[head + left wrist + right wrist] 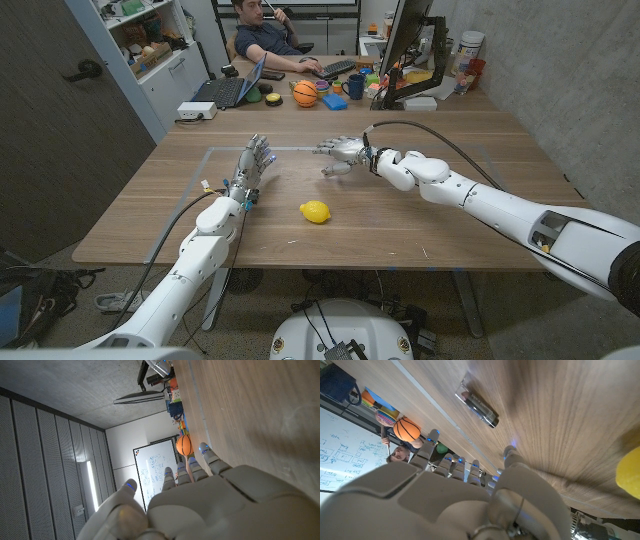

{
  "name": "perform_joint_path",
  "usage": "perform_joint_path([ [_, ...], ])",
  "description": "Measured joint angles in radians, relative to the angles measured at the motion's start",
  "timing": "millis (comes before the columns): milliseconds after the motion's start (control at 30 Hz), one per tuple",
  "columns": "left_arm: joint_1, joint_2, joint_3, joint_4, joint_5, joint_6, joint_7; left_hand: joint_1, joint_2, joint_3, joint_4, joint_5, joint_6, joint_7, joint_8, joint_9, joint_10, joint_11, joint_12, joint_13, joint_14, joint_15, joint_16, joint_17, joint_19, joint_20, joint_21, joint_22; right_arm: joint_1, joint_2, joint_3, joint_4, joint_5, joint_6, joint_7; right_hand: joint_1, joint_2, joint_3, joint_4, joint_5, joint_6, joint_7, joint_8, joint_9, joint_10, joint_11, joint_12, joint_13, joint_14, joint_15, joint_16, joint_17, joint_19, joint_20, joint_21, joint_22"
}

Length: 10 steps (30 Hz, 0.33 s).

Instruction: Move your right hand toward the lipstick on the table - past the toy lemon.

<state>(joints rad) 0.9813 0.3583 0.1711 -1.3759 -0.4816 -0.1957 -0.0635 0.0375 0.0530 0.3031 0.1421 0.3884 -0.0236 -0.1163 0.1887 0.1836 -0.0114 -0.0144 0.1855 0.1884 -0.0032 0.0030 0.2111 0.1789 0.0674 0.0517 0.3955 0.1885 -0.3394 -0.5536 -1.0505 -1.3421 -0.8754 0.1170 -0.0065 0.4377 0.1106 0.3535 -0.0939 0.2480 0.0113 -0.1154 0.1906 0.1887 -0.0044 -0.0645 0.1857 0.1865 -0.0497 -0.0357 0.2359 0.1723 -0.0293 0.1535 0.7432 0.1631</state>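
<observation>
The toy lemon (315,211) lies on the wooden table (420,235) near its middle; its yellow edge (627,472) also shows in the right wrist view. My right hand (340,152) hovers beyond the lemon, fingers spread and pointing toward my left, holding nothing. The lipstick (477,404), a dark tube with a clear cap, lies on the wood beneath the right hand, not touched. My left hand (252,165) stands upright to the left of the lemon, fingers apart and empty.
A pale tape line (290,149) runs across the table by the right hand. At the far end stand a laptop (225,90), a basketball (305,93), a blue mug (353,86) and a monitor (405,40). A person (265,35) sits behind them.
</observation>
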Motion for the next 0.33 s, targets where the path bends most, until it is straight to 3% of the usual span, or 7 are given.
perform_joint_path([
  [333,-0.006,0.0,0.0,0.01,-0.001,0.0,-0.006,0.0,0.0,-0.007,0.001,0.0,0.0,0.0,0.0,0.0,0.0,0.0,0.0,0.0,0.0,0.0,0.0,0.0,0.002,0.002,-0.004,0.0,0.001,0.005,-0.008,0.005,-0.006,-0.01,0.001,0.01,0.0,0.0,0.0,0.0,-0.003,0.003,0.0,0.0,-0.005,-0.005,0.0,0.0,0.0,0.0,0.0,0.0,0.007,-0.007,-0.008,0.003],
])
